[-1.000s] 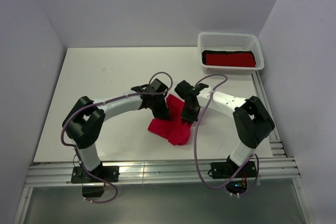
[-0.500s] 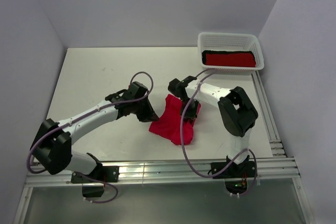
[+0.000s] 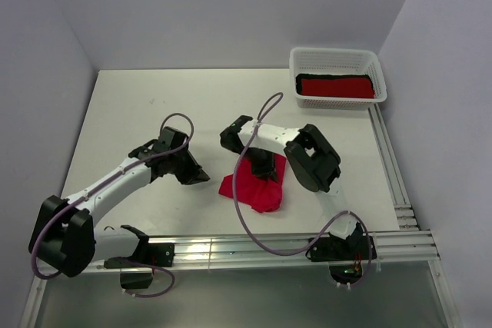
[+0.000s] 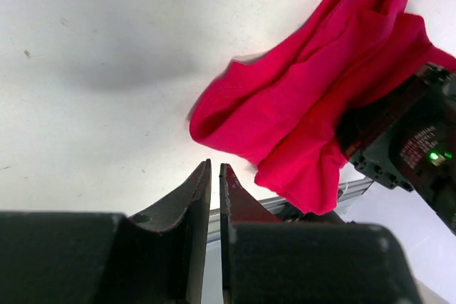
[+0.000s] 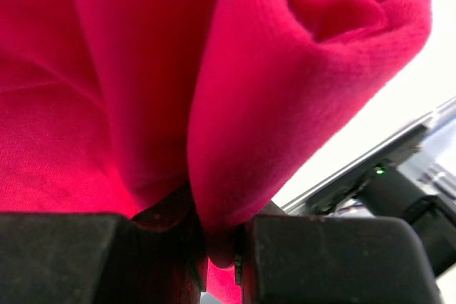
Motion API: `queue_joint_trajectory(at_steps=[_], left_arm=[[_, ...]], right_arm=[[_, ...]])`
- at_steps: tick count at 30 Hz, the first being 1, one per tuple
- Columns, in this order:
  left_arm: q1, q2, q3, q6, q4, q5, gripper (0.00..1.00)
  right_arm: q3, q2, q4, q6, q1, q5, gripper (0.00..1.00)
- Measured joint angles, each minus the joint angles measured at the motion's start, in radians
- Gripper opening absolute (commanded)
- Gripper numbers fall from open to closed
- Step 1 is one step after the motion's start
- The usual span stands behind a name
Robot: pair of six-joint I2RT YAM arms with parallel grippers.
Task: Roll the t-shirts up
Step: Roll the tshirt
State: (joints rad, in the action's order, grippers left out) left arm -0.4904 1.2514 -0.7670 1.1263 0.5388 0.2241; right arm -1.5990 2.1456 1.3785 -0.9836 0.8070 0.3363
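Left side first: the left gripper (image 3: 197,177) has backed off to the left and now sits over bare white tabletop (image 3: 146,113), just beside the cloth but off it. Its fingers (image 4: 196,190) are drawn almost together, with only a slit between them and nothing in it.

In the near middle of the table, the bright red thin-fabric t-shirt (image 3: 257,190) is a bunched heap, neither flat nor rolled.

The right gripper (image 3: 263,165) has swung in over it as its arm folded tight, and the jaws are clamped on a thick fold of the fabric (image 5: 214,176).

So only one hand is on the shirt. I'd say it's being dragged or respread, and rolling hasn't started.

Far right, the white plastic lattice basket (image 3: 335,54) hasn't changed. It holds a second red t-shirt (image 3: 336,87) on a black cloth (image 3: 332,77).
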Motion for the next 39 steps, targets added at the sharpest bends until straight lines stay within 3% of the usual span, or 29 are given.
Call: queue_joint_trajectory(at_steps=[7, 11, 18, 25, 39], left_arm=[[0.003, -0.065, 0.031, -0.015, -0.011, 0.037, 0.17], [0.002, -0.091, 0.046, -0.024, -0.043, 0.073, 0.17], [-0.039, -0.083, 0.045, -0.033, -0.112, 0.094, 0.18], [-0.153, -0.013, 0.024, -0.024, -0.196, 0.092, 0.18], [-0.315, 0.169, -0.103, 0.034, -0.414, 0.001, 0.16]], right_arm=[[-0.069, 0.079, 0.081, -0.031, 0.040, 0.059, 0.00], [-0.119, 0.120, 0.126, -0.031, 0.043, 0.057, 0.27], [-0.156, 0.132, 0.137, -0.034, 0.042, 0.035, 0.32], [-0.170, 0.115, 0.126, -0.034, 0.028, -0.014, 0.39], [-0.192, 0.108, 0.103, -0.034, -0.027, -0.114, 0.41]])
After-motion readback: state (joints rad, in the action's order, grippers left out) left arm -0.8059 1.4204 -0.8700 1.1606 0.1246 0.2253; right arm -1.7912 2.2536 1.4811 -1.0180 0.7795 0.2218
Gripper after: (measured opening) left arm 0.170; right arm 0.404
